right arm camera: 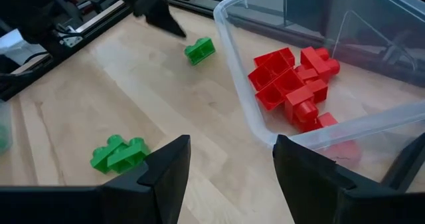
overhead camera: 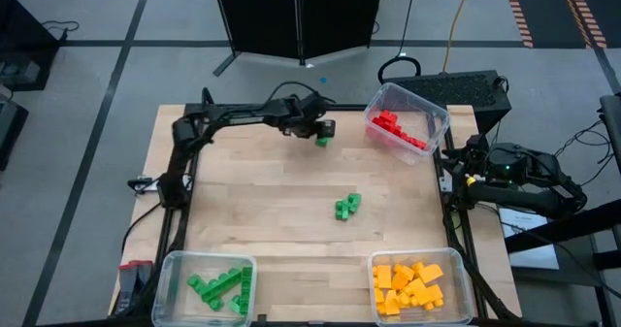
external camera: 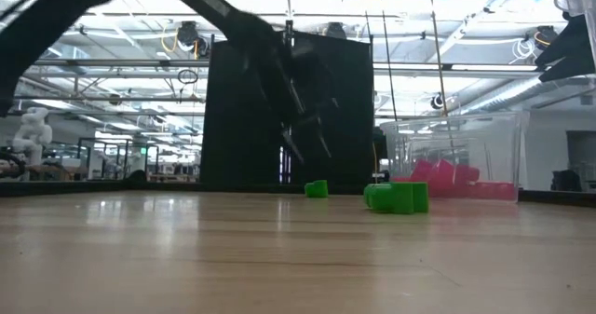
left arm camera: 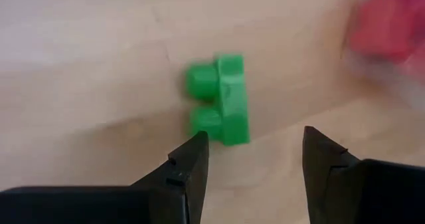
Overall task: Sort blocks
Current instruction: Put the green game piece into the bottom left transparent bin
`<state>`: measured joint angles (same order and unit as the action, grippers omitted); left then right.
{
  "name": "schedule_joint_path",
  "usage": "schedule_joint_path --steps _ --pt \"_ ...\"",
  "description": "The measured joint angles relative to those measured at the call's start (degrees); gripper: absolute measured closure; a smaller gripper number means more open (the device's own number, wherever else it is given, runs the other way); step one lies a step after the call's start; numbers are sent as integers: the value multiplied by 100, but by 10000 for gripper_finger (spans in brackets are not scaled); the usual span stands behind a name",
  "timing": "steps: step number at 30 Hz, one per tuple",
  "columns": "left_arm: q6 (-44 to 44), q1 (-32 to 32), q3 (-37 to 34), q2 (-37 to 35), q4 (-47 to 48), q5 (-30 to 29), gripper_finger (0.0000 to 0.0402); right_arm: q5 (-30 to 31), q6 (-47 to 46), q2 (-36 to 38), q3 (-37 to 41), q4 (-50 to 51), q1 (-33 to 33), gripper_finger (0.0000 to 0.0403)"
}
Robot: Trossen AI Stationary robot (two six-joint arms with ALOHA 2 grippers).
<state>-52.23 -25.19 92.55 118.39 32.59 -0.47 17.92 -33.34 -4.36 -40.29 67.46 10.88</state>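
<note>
Table [overhead camera: 262, 211] of light wood fills the middle of the high view, and all the work is on it. Two dark arms come next. The left arm reaches from the left edge across the far part of the table, and the left gripper [overhead camera: 321, 130] hangs just above a single green block [overhead camera: 322, 141]. Its fingers [left arm camera: 189, 164] are spread and empty; in the left wrist view this green block lies on the wood just in front of them, not between them. In the low view the gripper is clearly above the table, and the block [external camera: 317, 189] stands on the surface by itself. The right arm waits beside the right edge of the table. The right gripper [right arm camera: 229, 174] is also spread and holds nothing, and it looks toward the bin of red blocks.

Three clear bins stand at the edges. The far right bin [overhead camera: 434, 116] holds the red blocks [overhead camera: 400, 130]. The near left bin [overhead camera: 167, 298] holds green blocks [overhead camera: 221, 287]. The near right bin [overhead camera: 462, 269] holds yellow-orange blocks [overhead camera: 408, 287].

A small cluster of green blocks [overhead camera: 346, 206] lies loose near the middle of the table, well apart from the single one and from all bins.
</note>
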Motion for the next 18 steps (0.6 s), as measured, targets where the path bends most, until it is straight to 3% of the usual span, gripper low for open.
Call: schedule_joint_path --steps 6,18 --pt "-66 28 263 323 -523 343 258 18 -2 -1 0 0 2 195" --pt "311 -81 446 340 65 -172 258 19 -2 0 0 0 1 195"
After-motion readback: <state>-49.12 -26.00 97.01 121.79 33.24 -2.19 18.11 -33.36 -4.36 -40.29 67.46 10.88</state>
